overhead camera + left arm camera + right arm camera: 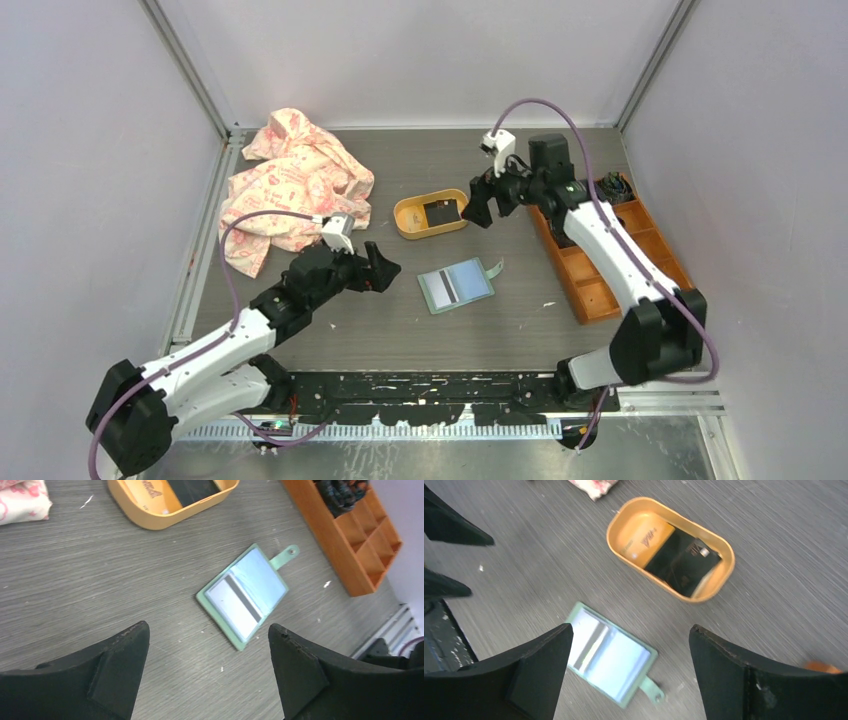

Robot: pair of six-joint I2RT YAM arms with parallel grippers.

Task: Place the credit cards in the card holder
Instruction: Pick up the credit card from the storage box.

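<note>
We see the left arm (215, 350) and the right arm (610, 240) built alike, with white shells on the long links and chunky black housings at the joints and bases. A purple cable (232, 250) loops off each one, and a small white camera block (338, 232) sits on each wrist. In the wrist view the left gripper (207, 626) has matte black wedge fingers (122, 650) with angled facets and slightly rough edges, one marked by a small round dimple
</note>
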